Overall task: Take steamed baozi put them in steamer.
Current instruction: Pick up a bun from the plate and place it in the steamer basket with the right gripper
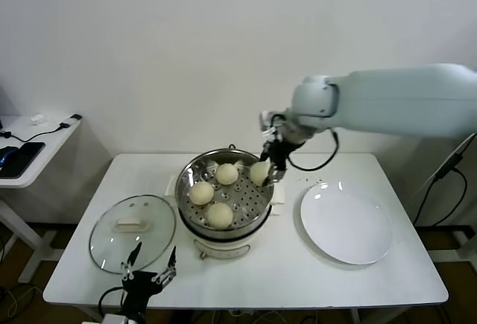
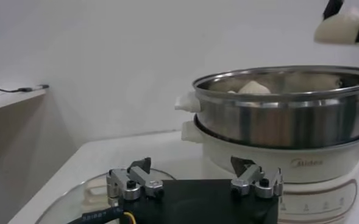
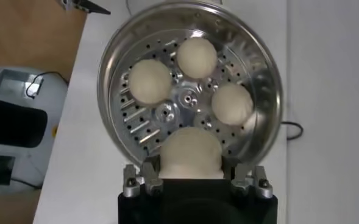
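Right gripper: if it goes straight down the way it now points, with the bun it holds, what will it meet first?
Probably the bare perforated tray of the steamer. The right gripper, shut on the fourth baozi, points at the free spot beside the three baozi already inside; its height is unclear.

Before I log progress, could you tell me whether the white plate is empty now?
Empty. The plate shows only bare white surface; three buns sit in the steamer, the fourth is held above it.

Soft, even overhead light is filling the room, so shadows are staying faint. The steamer (image 1: pixel 223 190) rim is throwing bright glare, and the glass lid (image 1: pixel 133 232) is catching reflections lower left. In the right wrist view, the near bun (image 3: pixel 190 152) is looking slightly soft.
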Robot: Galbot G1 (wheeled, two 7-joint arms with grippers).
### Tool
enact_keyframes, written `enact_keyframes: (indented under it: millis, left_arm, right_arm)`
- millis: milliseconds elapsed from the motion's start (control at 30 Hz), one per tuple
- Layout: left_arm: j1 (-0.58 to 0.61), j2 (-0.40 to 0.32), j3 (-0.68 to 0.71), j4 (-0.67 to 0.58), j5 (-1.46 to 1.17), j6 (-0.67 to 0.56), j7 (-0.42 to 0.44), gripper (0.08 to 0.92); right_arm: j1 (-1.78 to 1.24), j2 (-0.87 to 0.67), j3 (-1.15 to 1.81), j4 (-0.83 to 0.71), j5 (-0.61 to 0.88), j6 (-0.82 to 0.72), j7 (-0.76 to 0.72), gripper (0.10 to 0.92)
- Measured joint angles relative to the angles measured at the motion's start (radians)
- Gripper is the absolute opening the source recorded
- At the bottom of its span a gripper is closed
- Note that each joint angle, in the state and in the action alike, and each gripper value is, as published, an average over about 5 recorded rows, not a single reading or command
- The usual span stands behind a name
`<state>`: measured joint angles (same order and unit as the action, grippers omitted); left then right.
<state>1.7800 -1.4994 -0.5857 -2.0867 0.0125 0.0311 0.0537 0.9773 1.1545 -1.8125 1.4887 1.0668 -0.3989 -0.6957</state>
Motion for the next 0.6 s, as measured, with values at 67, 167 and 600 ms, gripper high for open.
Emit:
enact_keyframes:
  millis: [67, 167, 600]
  left_arm:
    - [-0.001, -0.001, -0.001, 0.003, -0.001, 0.0, 0.0, 0.823]
    - [-0.003, -0.001, -0.001, 0.007, -0.002, 0.0, 0.0, 0.823]
    - [-0.018, 0.002, -0.004, 0.021, -0.012, 0.001, 0.0, 0.823]
  right_arm:
    - [-0.032, 0.025, 0.007, -0.019, -0.002, -0.007, 0.013, 0.653]
    - [-0.079, 0.053, 0.015, -0.048, -0.012, -0.015, 0.025, 0.653]
    - [-0.215, 0.093, 0.037, -0.142, -0.059, -0.019, 0.055, 0.657]
